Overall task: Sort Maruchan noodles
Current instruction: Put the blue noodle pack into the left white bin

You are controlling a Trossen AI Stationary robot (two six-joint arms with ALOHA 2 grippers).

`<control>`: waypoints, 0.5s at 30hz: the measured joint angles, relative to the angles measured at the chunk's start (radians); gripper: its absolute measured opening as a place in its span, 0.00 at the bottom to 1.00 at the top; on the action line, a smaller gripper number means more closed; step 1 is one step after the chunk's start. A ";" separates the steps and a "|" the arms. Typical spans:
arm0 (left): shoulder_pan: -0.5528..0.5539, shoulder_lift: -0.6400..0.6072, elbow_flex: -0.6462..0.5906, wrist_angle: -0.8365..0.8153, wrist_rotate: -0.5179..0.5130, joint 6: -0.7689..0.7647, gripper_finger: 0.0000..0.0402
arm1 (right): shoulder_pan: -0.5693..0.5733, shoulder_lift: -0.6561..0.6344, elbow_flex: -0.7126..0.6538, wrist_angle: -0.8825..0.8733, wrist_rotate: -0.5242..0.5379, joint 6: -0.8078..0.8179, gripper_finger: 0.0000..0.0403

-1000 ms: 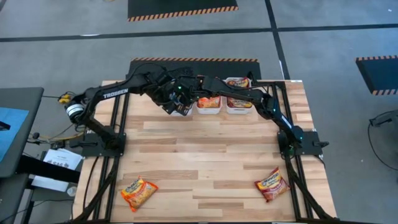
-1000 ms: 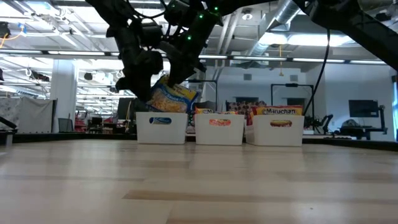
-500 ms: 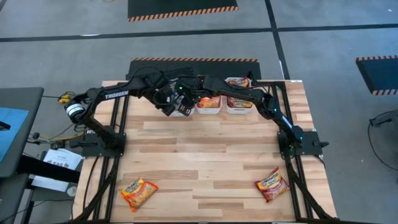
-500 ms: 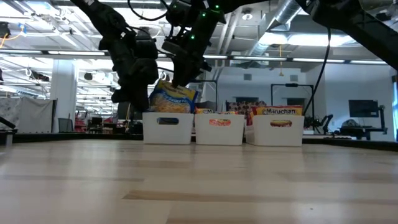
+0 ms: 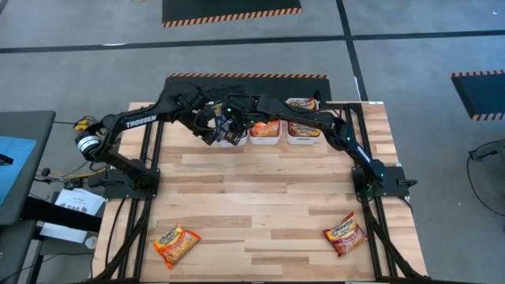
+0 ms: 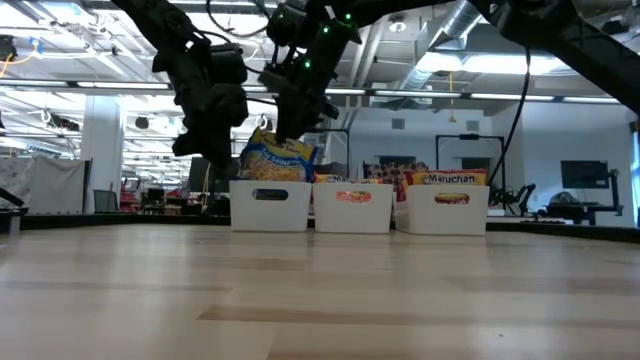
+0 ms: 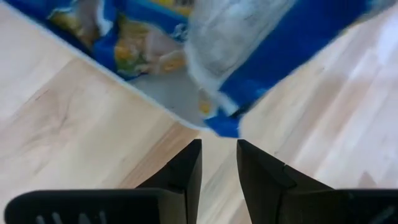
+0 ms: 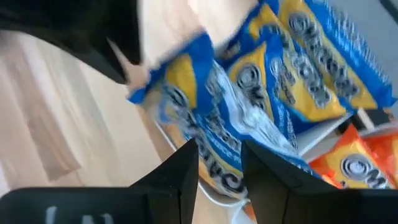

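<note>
"TROSSEN" in white runs along the left arm (image 5: 142, 120) (high view). "Maruchan" tops a packet (image 6: 452, 179) in the rightmost white tray (image 6: 448, 211); tray labels probably illegible.
</note>
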 joint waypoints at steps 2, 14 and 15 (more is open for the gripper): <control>-0.001 0.000 0.001 0.002 0.040 -0.006 0.22 | -0.005 0.003 -0.003 -0.007 0.000 0.011 0.36; -0.020 0.002 -0.048 0.132 0.052 -0.019 0.22 | -0.007 0.002 -0.001 0.032 0.003 0.030 0.35; -0.020 0.002 -0.052 0.136 0.052 -0.021 0.22 | -0.005 0.002 -0.001 0.031 0.003 0.030 0.35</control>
